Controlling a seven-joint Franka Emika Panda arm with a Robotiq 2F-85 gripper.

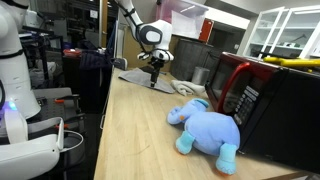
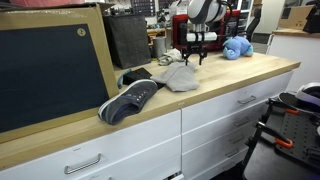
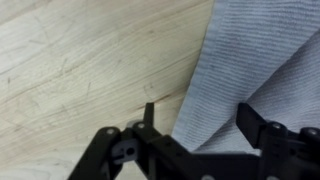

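Grey cloth (image 3: pixel 250 60) is seen beneath wide-open, empty jaws in the wrist view; a blue plush toy (image 1: pixel 205 128) only in exterior views.

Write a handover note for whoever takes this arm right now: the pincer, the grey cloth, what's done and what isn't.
Pincer: open and holding nothing. It is low over the edge of the grey cloth, with one finger above the cloth and the other above the bare wooden counter.
Things: the cloth lies on the counter with a dark shoe near it. A blue plush toy lies further along, by the microwave.
Done: the pincer is lined up across the cloth's edge.
Left: the cloth is not yet gripped or lifted.
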